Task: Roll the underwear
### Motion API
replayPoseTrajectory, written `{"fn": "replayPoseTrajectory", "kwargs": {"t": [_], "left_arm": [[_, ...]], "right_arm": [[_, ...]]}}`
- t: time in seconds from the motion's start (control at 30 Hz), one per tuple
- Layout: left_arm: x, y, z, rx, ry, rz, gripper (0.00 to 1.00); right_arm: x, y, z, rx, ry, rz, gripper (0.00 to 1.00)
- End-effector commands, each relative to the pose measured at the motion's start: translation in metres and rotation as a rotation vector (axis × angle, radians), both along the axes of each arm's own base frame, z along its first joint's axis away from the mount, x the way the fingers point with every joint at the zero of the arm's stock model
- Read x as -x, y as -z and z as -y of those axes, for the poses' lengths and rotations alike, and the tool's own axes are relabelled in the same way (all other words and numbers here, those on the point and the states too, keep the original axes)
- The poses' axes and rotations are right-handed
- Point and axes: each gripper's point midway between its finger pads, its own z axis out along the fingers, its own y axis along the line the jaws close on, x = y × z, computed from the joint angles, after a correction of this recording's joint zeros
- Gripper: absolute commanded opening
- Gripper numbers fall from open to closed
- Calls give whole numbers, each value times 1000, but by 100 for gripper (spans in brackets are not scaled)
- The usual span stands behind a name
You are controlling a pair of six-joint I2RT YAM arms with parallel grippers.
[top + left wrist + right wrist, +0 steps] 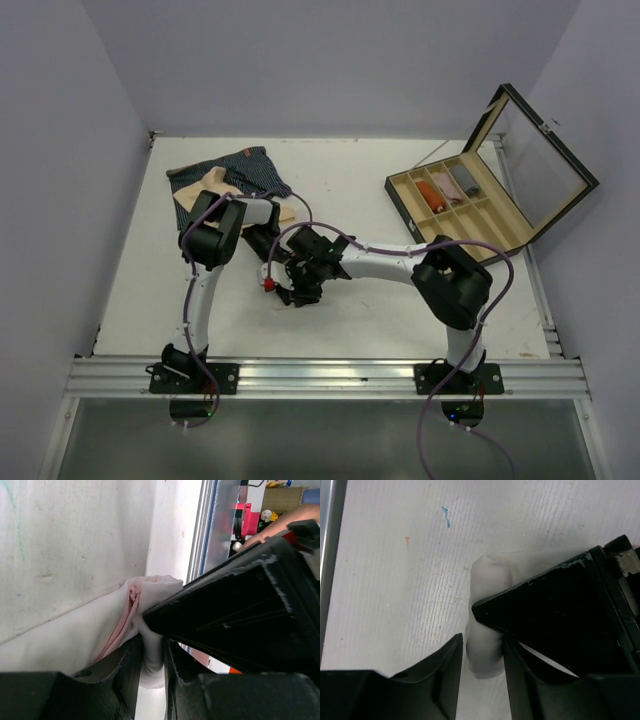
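While the navy pair and beige pair wait at the desk's far-left corner, we judge the pink pair, mid-desk, only partly rolled. Left fingers pinch it. Right fingers straddle it; whether squeezing we cannot tell. Next, a firm right hold should keep it rolled.

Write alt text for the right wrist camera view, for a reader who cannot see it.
A small pale roll of underwear lies on the white table, between the two black fingers of the right claw. A large black finger reaches in from the right and covers the roll's middle.
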Motion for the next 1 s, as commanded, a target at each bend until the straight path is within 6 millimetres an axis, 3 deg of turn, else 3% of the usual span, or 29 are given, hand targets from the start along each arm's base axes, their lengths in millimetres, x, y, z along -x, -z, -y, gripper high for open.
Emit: {"fn": "replayPoseTrajectory", "kwargs": {"t": [0.0, 0.07, 0.13, 0.23, 0.3, 0.43, 0.57, 0.63, 0.67, 0.7, 0.73, 0.77, 0.8, 0.83, 0.87, 0.9, 0.93, 0.97], "left_arm": [[-20, 66, -11, 23, 112, 252, 29], [-23, 64, -9, 27, 103, 265, 31], [-27, 61, -7, 35, 92, 280, 36], [-38, 43, -6, 63, 71, 333, 40], [-58, 20, -8, 86, 29, 412, 43], [-122, -42, -20, 135, -107, 603, 47], [-170, -103, -57, 145, -251, 810, 50], [-178, -115, -81, 122, -327, 867, 51], [-186, -135, -87, 128, -346, 980, 53], [-189, -140, -106, 90, -398, 1014, 54], [-178, -133, -111, 70, -408, 1020, 54], [-179, -156, -116, 65, -406, 1149, 55], [-174, -158, -121, 40, -394, 1198, 55], [-157, -146, -121, 29, -389, 1190, 55], [-152, -165, -122, 30, -383, 1300, 55], [-144, -165, -124, 17, -361, 1338, 55], [-128, -147, -125, -5, -341, 1320, 55], [-118, -153, -125, -17, -317, 1386, 55]], "right_arm": [[2, 2, -20, -80, -62, 25, 31], [3, 13, -17, -58, -60, 16, 23], [8, 22, -12, -29, -63, -8, 8], [19, 22, -2, -5, -65, -73, 0], [27, 12, 5, -14, -40, -134, 0], [36, -2, 14, -11, 11, -239, 0], [32, -14, 16, -12, 96, -358, 0], [28, -8, 16, 9, 131, -425, 0], [22, -14, 14, -2, 165, -488, 0], [20, -6, 13, 11, 188, -538, 0], [19, -3, 13, 19, 208, -581, 0], [14, -4, 13, 14, 238, -636, 0], [9, -7, 9, 17, 250, -655, 0], [6, 4, 11, 42, 270, -689, 0], [2, 7, 11, 49, 292, -712, 0], [-1, 6, 9, 53, 296, -734, 0], [-1, 14, 10, 65, 308, -768, 0], [-5, 15, 9, 61, 326, -799, 0]]}}
